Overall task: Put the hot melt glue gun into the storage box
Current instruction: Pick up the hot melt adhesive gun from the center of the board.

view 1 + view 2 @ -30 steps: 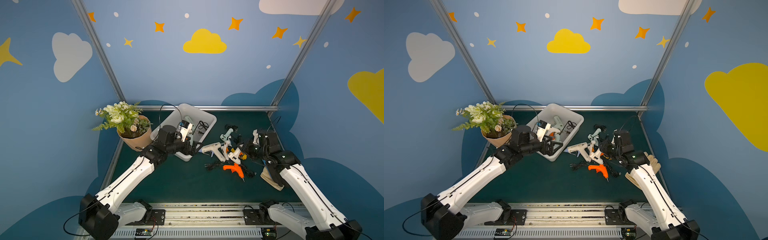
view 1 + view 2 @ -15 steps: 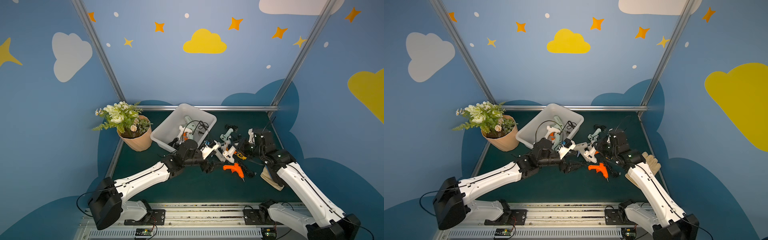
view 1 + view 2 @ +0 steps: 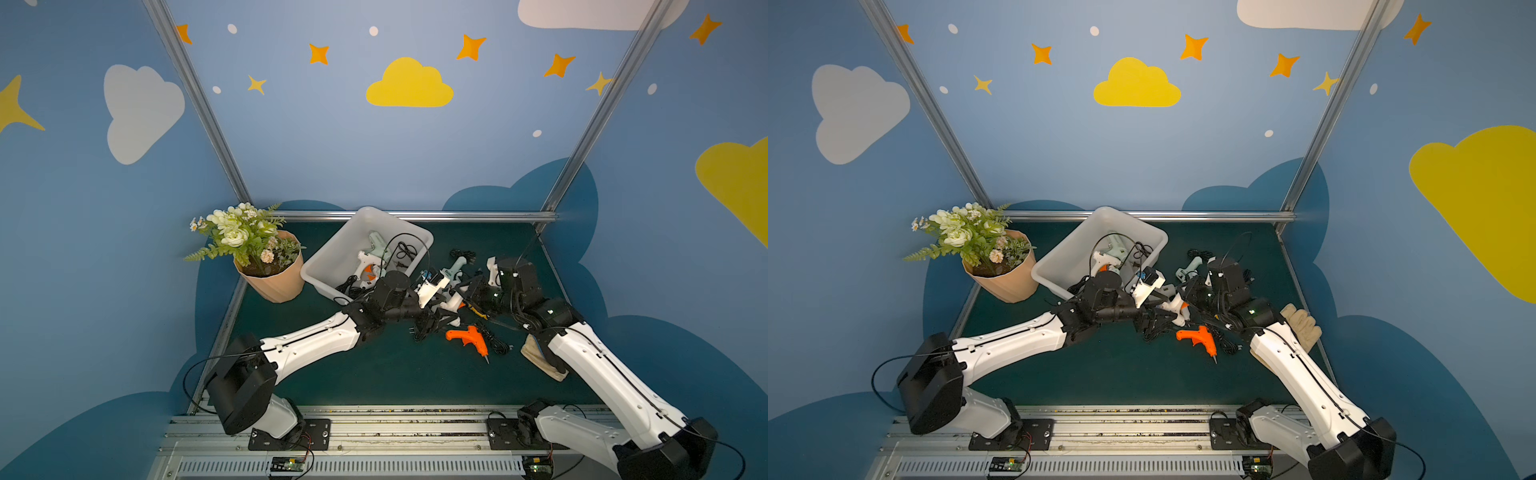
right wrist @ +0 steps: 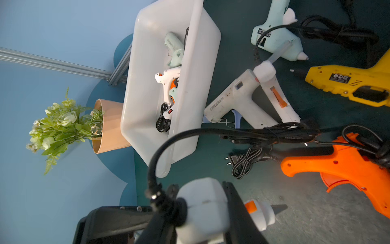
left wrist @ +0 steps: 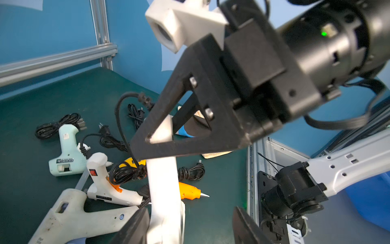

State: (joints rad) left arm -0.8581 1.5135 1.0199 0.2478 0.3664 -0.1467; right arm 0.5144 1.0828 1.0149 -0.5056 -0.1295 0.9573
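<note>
1. Now aloft near the white plastic storage box (image 3: 332, 259), a white hot melt glue gun (image 4: 202, 202) hangs pinched by the right gripper (image 4: 196, 213).
2. Spread around it, the left gripper (image 5: 190, 226) must clamp before release.

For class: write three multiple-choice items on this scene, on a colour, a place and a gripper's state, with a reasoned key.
1. The storage box is: A white; B blue; C black.
2. The orange glue gun lies: A in the box; B in the flower pot; C on the green mat.
3. The right gripper is: A open; B shut on the white glue gun; C shut on the orange glue gun.
Key: A, white walls; C, it rests on the mat; B, jaws clamp the gun's body.
</note>
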